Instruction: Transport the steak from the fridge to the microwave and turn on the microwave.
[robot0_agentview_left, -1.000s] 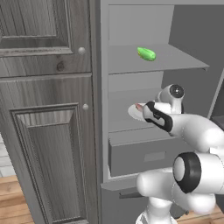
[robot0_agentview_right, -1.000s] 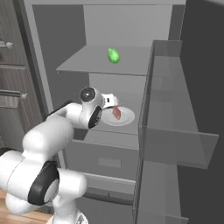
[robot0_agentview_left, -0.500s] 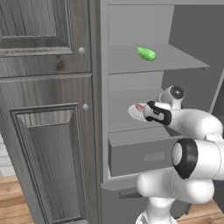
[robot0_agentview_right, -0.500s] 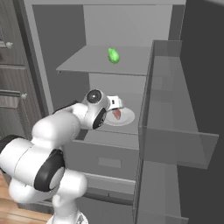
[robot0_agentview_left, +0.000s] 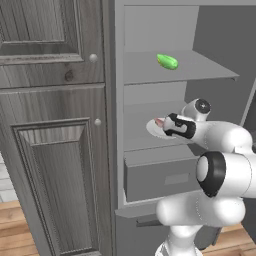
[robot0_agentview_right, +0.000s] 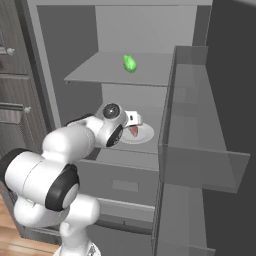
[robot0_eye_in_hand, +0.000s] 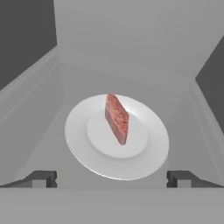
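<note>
The steak (robot0_eye_in_hand: 117, 118) lies on a white plate (robot0_eye_in_hand: 148, 162) on the fridge's (robot0_agentview_left: 150, 70) middle shelf, above the wide grey drawer (robot0_agentview_left: 160, 177). The hand view gives it plainly: a narrow pinkish-red slab near the middle of the plate, its long axis running from the far side of the plate toward the camera and slanting a little to the right as it comes nearer. In that view the two dark fingertips (robot0_eye_in_hand: 43, 178) stand far apart at the bottom corners, one on each side of the plate's near rim, so the gripper (robot0_eye_in_hand: 112, 178) is spread wide and grips nothing.

The left base view shows the plate's pale edge and a sliver of the steak (robot0_agentview_left: 159, 121) just past the gripper (robot0_agentview_left: 167, 125). The right base view shows the steak (robot0_agentview_right: 134, 131) as a small red patch beside the hand, and the open fridge door (robot0_agentview_right: 200, 150) at the right. Both base views show a bright green vegetable (robot0_agentview_left: 167, 61) on the shelf above; the left one adds the dark wood-panelled cabinet (robot0_agentview_left: 50, 150) beside the fridge.
</note>
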